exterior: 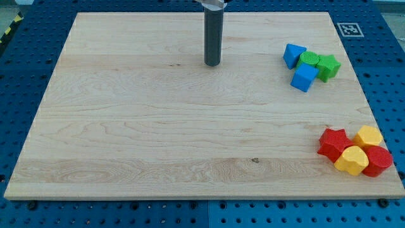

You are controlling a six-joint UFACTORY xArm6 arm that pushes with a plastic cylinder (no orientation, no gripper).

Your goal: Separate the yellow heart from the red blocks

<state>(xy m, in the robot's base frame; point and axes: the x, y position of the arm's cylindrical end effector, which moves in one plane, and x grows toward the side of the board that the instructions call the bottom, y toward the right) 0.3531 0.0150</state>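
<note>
The yellow heart [351,160] lies at the view's bottom right, touching the red star [333,143] on its left and the red round block [378,160] on its right. A second yellow block [368,136], hexagon-like, sits just above them, touching the red blocks. My tip [212,64] rests on the board near the view's top centre, far to the upper left of this cluster and touching no block.
A cluster at the view's top right holds a blue block [293,55], a blue cube [304,77], a green round block [309,60] and a green star [328,66]. The wooden board [158,139] ends close behind the red and yellow blocks.
</note>
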